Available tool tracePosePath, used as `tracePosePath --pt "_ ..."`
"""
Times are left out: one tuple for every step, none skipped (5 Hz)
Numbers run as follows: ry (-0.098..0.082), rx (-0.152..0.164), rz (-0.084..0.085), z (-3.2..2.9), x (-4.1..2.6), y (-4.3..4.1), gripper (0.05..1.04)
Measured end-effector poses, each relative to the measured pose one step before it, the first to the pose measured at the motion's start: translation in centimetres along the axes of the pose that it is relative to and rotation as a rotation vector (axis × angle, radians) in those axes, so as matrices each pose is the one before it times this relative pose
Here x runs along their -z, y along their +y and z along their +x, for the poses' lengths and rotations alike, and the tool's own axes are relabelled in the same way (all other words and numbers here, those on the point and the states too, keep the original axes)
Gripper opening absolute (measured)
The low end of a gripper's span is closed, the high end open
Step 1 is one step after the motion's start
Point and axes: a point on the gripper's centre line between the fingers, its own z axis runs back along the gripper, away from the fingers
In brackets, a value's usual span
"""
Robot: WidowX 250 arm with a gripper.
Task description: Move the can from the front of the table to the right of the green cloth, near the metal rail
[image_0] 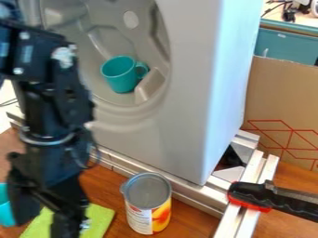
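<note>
Camera view inspection: a black gripper (44, 220) is noted at the lower left, suspended over a green cloth (98, 218) that is laid on the brown wooden table (192, 214). The two fingers are set apart, with part of the cloth seen in the gap, and no object is identified between them. A teal item (5, 209), cut off by the left edge, is located just beside the gripper; whether contact is made cannot be told. To the right of the cloth, a food can (149, 204) is found upright, its grey top facing up and its label marked in white, yellow and orange. Behind it, a grey cabinet (180, 125) with a rounded hollow is supported on a metal frame (183, 191). Inside the hollow, a teal mug (120, 76) is rested at a slight tilt, its handle directed right. A black-and-red tool handle (273, 197) is positioned across the frame at the right, and a cardboard panel (279, 102) is stood behind.
</note>
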Motion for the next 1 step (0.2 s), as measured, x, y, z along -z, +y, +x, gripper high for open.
tracePosePath --pt "-0.0894 0.0364 0.0055 -0.389 -0.394 1.993 1.008"
